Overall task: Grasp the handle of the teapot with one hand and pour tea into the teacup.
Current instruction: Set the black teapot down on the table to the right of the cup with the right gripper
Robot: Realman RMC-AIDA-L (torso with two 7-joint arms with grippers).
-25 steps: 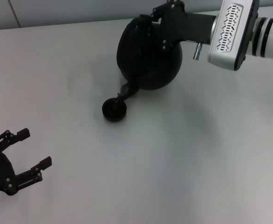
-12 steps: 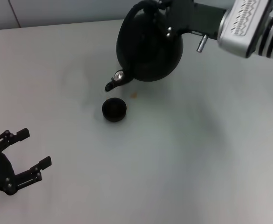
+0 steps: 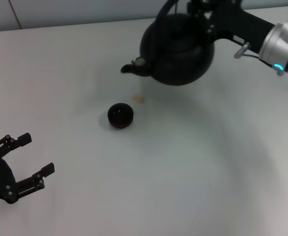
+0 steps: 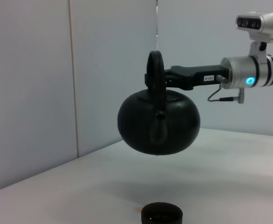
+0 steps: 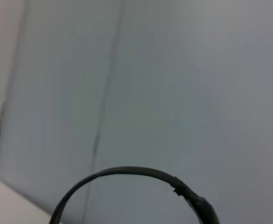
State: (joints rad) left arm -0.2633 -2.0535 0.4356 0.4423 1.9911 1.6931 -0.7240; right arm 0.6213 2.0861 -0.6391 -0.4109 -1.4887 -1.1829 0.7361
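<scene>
Black cast teapot (image 3: 179, 51) hangs in the air from my right gripper (image 3: 203, 9), whose fingers are clamped on the handle (image 4: 155, 74) at the rear side of the arch, below its top; in the left wrist view the pot sits level, well clear of the table (image 3: 193, 162). Its long axis, handle side to spout (image 3: 132, 68), runs away from the fingers toward my left side, and the spout tip points past the teacup (image 3: 120, 115) rather than over it. The cup stands on the table below and forward of the spout, apart from it, so I judge any further pouring would need the pot brought back over the cup and tipped.

1 small amber splash of tea (image 3: 139, 99) lies on the table just beside the cup, between it and the pot. The cup's inside looks dark; I cannot tell how much tea it holds.

My left gripper (image 3: 21, 164) rests low near the table's near edge, well apart from the cup, its fingers spread open and holding nothing. The right arm is the one carrying the job.
</scene>
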